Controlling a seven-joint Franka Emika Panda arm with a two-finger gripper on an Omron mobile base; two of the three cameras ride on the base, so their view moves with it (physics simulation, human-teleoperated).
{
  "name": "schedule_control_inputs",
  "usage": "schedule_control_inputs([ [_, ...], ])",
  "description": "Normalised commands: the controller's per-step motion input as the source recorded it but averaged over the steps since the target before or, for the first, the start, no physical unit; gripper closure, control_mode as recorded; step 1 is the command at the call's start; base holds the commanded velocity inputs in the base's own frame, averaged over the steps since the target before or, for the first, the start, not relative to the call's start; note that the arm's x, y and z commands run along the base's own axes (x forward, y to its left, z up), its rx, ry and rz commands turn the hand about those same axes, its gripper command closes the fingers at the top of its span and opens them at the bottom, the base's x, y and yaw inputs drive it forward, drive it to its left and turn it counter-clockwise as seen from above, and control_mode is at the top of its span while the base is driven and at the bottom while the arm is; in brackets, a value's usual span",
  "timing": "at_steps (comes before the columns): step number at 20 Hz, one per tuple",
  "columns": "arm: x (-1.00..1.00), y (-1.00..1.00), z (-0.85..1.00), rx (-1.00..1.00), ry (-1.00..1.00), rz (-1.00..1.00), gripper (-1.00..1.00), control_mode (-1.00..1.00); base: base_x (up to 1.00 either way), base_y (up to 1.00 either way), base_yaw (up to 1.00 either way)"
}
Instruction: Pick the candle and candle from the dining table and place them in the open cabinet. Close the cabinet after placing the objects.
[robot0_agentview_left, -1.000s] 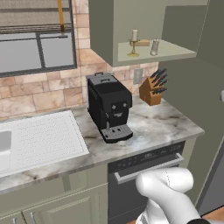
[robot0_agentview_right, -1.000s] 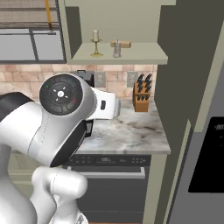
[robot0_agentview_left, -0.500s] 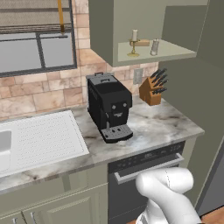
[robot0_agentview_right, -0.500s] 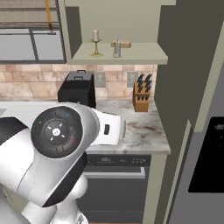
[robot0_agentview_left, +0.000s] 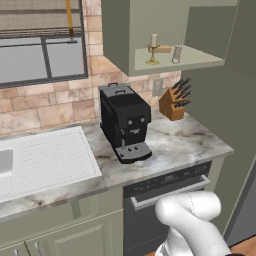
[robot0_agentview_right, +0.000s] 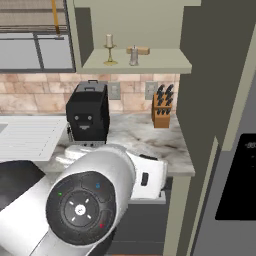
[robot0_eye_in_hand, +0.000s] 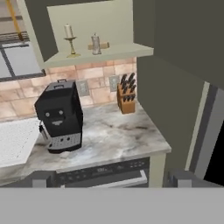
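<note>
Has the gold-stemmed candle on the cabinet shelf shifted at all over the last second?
No. The cream candle on its gold holder stands at the same spot on the cabinet shelf, left of the grey candle, as before.

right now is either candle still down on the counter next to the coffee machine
No, both the cream candle on its gold holder and the grey candle stand on the cabinet shelf above the counter.

- black coffee machine (robot0_agentview_left: 125, 122) sits on the marble counter (robot0_agentview_left: 185, 142), right against the brick backsplash (robot0_agentview_left: 40, 107)
- wooden knife block (robot0_agentview_left: 172, 102) with dark handles is further right, near the wall outlet (robot0_agentview_left: 158, 86)
- white sink drainboard (robot0_agentview_left: 45, 157) to the machine's left, under the window (robot0_agentview_left: 42, 55)
- dishwasher (robot0_agentview_left: 167, 187) front just below the counter edge
- small wooden block (robot0_agentview_right: 138, 50) up on the shelf
</note>
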Motion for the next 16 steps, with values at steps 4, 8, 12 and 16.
schedule_control_inputs([
  [4,-0.43,-0.72,0.00,0.01,-0.10,-0.10,-1.00,-1.00,0.00,0.00,0.00],
  [8,-0.58,-0.51,-0.04,0.02,-0.13,-0.09,-1.00,-1.00,0.00,0.00,0.00],
  [12,-0.54,-0.05,0.00,0.00,-0.12,-0.02,-1.00,-1.00,0.00,0.00,0.00],
  [16,-0.32,-0.18,0.00,0.00,-0.20,0.00,-1.00,-1.00,0.00,0.00,0.00],
])
